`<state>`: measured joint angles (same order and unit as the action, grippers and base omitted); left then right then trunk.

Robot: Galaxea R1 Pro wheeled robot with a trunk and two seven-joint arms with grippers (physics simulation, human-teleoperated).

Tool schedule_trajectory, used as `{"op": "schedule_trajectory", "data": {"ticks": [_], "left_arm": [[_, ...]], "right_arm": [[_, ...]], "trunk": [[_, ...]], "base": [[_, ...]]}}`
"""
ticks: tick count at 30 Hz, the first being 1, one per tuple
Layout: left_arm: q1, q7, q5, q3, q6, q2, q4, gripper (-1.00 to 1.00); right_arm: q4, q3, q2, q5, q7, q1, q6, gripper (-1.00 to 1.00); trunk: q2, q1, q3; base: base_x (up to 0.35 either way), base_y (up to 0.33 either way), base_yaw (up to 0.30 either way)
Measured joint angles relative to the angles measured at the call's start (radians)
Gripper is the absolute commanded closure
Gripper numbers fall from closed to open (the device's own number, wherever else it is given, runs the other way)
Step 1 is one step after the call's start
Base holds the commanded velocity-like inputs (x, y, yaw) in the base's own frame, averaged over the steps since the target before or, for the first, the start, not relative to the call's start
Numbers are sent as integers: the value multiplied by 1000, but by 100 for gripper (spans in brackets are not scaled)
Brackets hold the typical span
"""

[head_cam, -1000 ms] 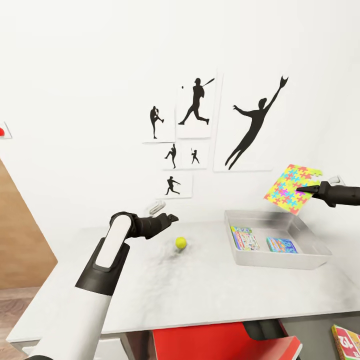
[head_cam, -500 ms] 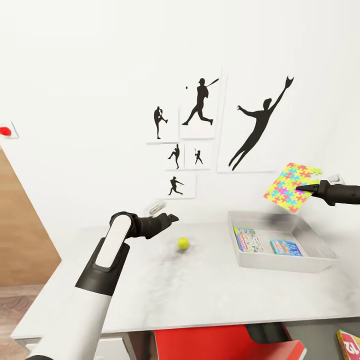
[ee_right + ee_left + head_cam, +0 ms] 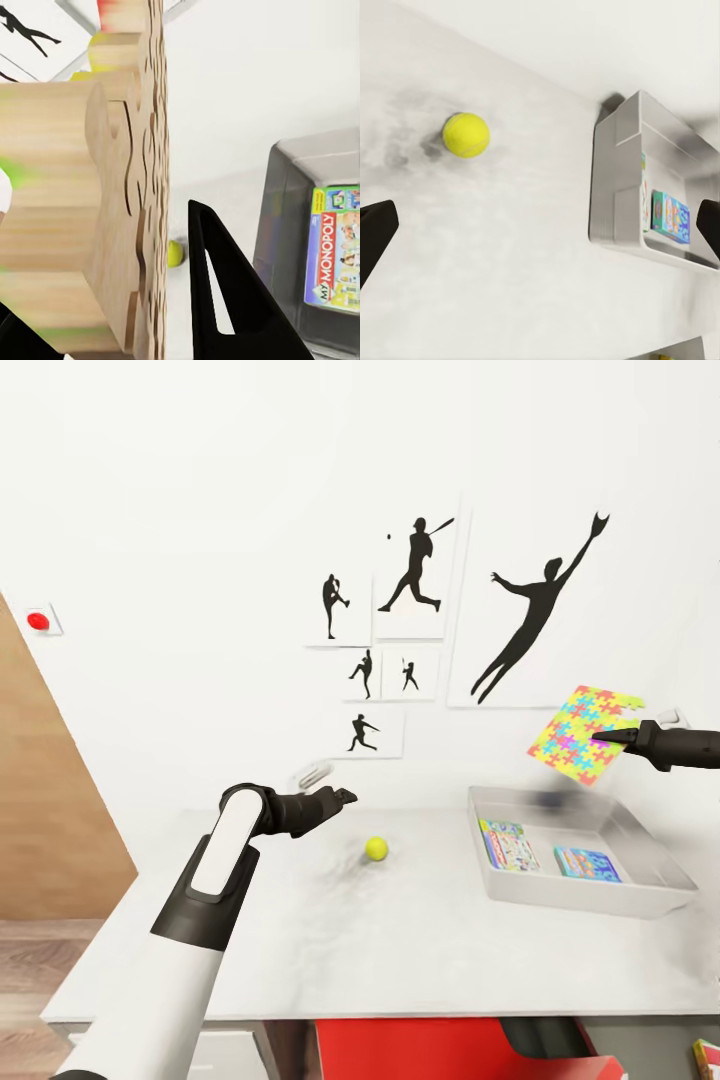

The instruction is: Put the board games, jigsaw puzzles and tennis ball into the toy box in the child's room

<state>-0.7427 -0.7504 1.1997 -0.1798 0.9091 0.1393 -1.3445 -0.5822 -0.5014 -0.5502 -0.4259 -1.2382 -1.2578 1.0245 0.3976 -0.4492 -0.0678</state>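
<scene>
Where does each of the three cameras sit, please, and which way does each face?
Head view: on the head, facing forward and down at the table; left gripper and right gripper show.
Left wrist view: by the left gripper, facing the tennis ball; dark fingertips show.
Right wrist view: by the right gripper, facing the jigsaw puzzle; one finger shows.
All share the toy box.

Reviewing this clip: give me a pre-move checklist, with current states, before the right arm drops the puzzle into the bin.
1. Right pincer grips the jigsaw puzzle: ok, held by one edge.
2. Puzzle above the toy box: ok in the head view, roughly over its far side; depth uncertain.
3. Free space in the box beside the two game boxes: ok.
4. Left pincer open, clear of the box: ok.
5. Tennis ball in the box: not ok, lying on the table.
6. Second puzzle's whereabouts: cannot tell.
</scene>
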Motion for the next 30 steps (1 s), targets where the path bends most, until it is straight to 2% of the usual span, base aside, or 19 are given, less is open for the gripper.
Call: {"op": "schedule_trajectory", "data": {"ticks": [8, 21, 25, 30], "left_arm": [[0, 0, -2, -1, 1, 0, 0, -100], [0, 1, -2, -1, 1, 0, 0, -100], [0, 1, -2, -1, 1, 0, 0, -100], [0, 0, -2, -1, 1, 0, 0, -100]], "right_arm": [[0, 0, 0, 0, 1, 0, 0, 100], [0, 0, 0, 1, -2, 0, 0, 100], [11, 5, 38, -5, -6, 19, -1, 100], [25, 12, 64, -13, 0, 29, 4, 100]], "trunk": [[0, 0, 0], [0, 0, 1], [0, 0, 1], [0, 0, 1]], "base": [[45, -173, 9], [8, -30, 1], [0, -1, 0], [0, 0, 0]]}}
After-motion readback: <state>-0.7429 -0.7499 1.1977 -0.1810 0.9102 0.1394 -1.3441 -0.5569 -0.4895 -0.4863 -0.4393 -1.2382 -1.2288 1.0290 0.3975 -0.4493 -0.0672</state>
